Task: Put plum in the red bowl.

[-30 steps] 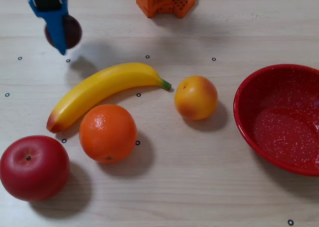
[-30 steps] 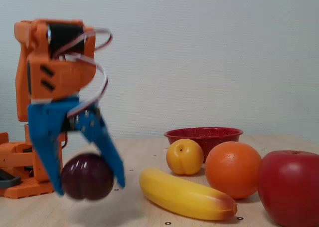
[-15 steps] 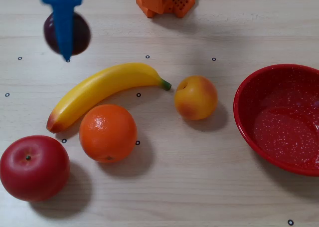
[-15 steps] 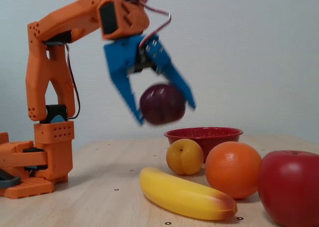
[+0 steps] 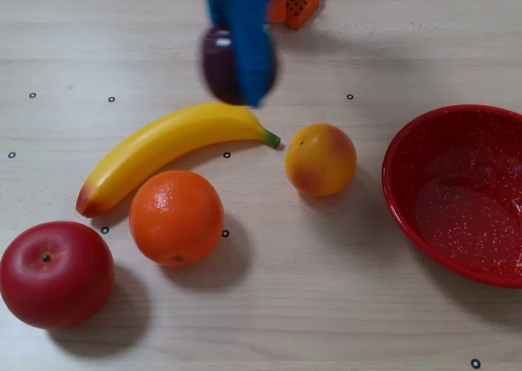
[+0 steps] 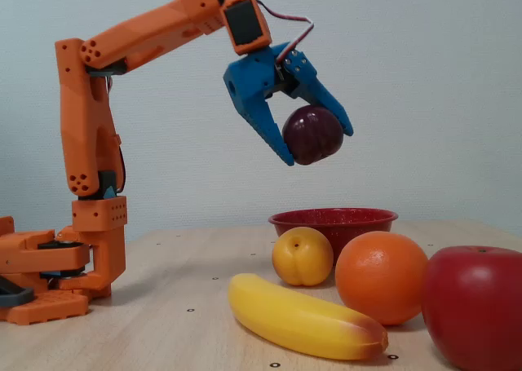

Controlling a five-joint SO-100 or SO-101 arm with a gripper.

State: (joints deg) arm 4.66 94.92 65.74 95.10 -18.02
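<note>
The blue gripper (image 6: 316,143) is clamped on the plum (image 6: 312,134), one finger on each side of the dark maroon fruit, and in the fixed view it hangs high in the air at the end of the orange arm (image 6: 139,35), well above the table (image 6: 163,322). In the overhead view the gripper (image 5: 245,86) and the plum (image 5: 215,63) are blurred, and they sit near 12 o'clock of the picture, just above the stem end of the banana (image 5: 167,148). The red bowl (image 5: 408,200), speckled white inside, lies at 3 o'clock, cut off by the right edge, with nothing visible in it. The peach (image 5: 320,159) rests between the banana's tip and the bowl, apart from both. The orange (image 5: 176,217) sits at 6 o'clock of the banana, close under its curve, whether touching cannot be told. The red apple (image 5: 55,274) is at 8 o'clock of the picture, just beside the orange. In the fixed view the bowl (image 6: 359,221) stands behind the peach (image 6: 302,257) and the orange (image 6: 381,276), and the plum hangs above and slightly left of it.
</note>
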